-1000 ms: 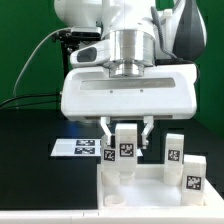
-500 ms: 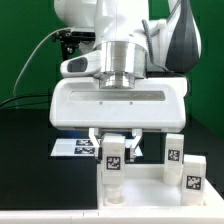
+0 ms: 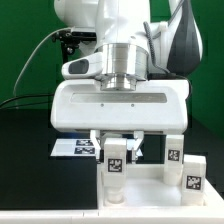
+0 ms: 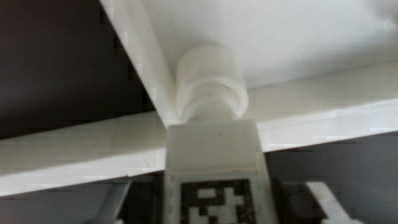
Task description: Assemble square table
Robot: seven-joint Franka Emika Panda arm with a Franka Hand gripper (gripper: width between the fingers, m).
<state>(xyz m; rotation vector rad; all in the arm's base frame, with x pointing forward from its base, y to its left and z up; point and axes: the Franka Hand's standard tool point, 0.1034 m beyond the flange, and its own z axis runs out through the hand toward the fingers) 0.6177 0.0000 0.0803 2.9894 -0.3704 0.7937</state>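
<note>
The white square tabletop point(image 3: 140, 185) lies underside up at the front of the table, its ribs also showing in the wrist view point(image 4: 107, 150). My gripper point(image 3: 117, 150) is shut on a white tagged leg point(image 3: 116, 162) and holds it upright at the tabletop's corner on the exterior view's left. In the wrist view the leg point(image 4: 215, 180) stands between my fingers point(image 4: 324, 200) over a rounded corner socket point(image 4: 210, 90). Two more tagged legs point(image 3: 174, 151) point(image 3: 193, 176) stand upright on the exterior view's right.
The marker board point(image 3: 75, 147) lies flat behind the tabletop on the exterior view's left. The black table point(image 3: 30, 170) and a green backdrop point(image 3: 20, 50) surround it. A black cable point(image 3: 35, 60) hangs at the back.
My gripper moved down and toward the exterior view's left with the leg, bringing it lower onto the tabletop corner. Little moved in the last half second.
</note>
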